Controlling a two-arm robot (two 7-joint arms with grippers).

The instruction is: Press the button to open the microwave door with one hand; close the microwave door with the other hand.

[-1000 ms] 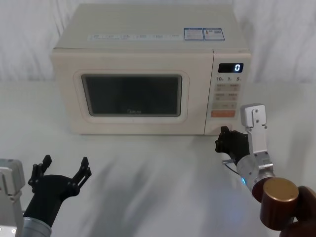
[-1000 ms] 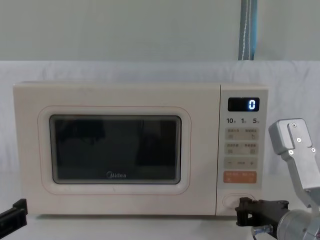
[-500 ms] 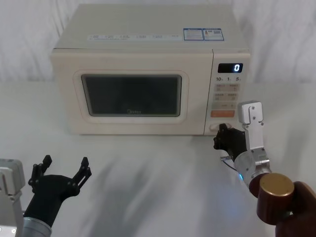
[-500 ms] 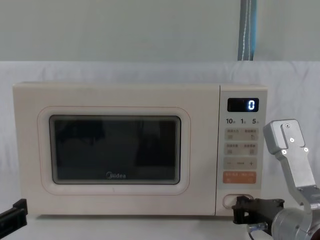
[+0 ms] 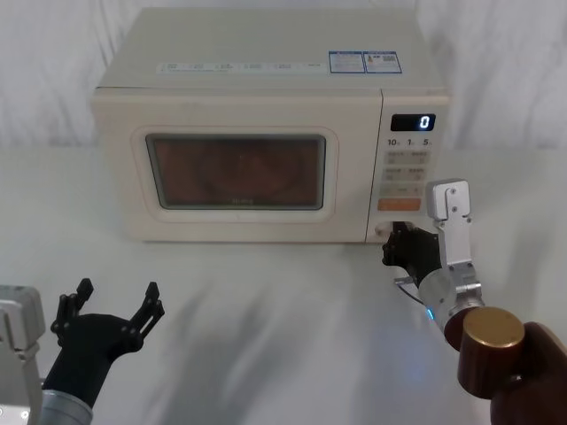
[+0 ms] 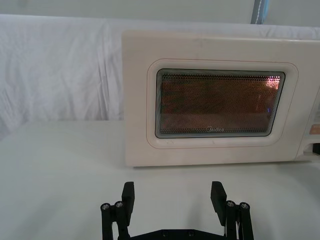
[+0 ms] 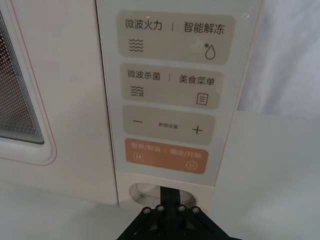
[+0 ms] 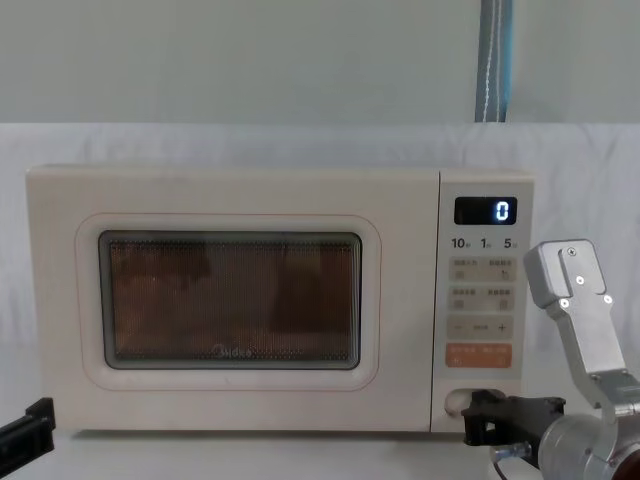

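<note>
The microwave door (image 5: 124, 181) looks flush with the oven front, and its window (image 8: 230, 300) glows orange from inside. My right gripper (image 5: 396, 243) is shut, its tip pressed against the wide oval button (image 7: 142, 192) at the bottom of the keypad strip. In the chest view the right gripper (image 8: 478, 415) covers most of the button (image 8: 452, 402). The right wrist view has the joined fingertips (image 7: 170, 192) on the key's centre. My left gripper (image 5: 113, 299) stays low at the table's front left, open and empty, well short of the door (image 6: 135, 100).
The orange key (image 7: 167, 156) sits just above the button, with cream keys higher up and a display (image 5: 413, 122) reading 0. The oven stands on a white cloth-covered table (image 5: 266, 301). A white backdrop hangs behind.
My right gripper crept forward and left onto the button. The window, dark before, now glows orange. The left arm has not moved.
</note>
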